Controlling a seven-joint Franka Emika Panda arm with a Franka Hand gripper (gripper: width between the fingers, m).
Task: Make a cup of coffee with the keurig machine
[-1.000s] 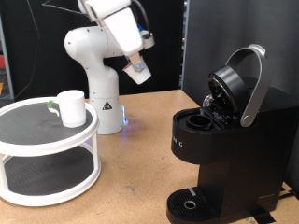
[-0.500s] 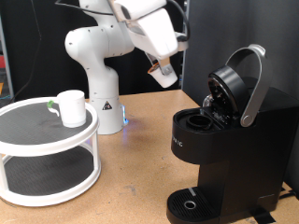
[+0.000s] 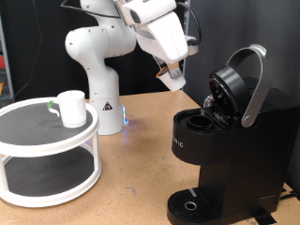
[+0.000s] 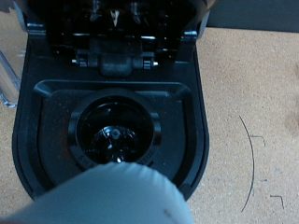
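- Exterior view: the white arm reaches in from the top, and its gripper hangs in the air above and just to the left of the open coffee machine.
- The fingers grip a small pale thing at their tip; it is too small to say what it is, and how wide the fingers stand cannot be told.
- The coffee machine, black and boxy, stands on the wooden table at the right. Its lid is tipped up and back, the grey handle arch above it, and the round pod chamber lies open.
- The white cup stands upright on the top shelf of a round white two-level stand at the left, well apart from the machine and the gripper.
- Wrist view: the camera looks straight down into the coffee machine. The round chamber sits almost straight under the camera, dark and shiny inside.
- A blurred pale rounded shape, very close to the lens, covers part of the machine's near edge. The fingers themselves do not show clearly here.
- Bare wooden table shows beside the machine.
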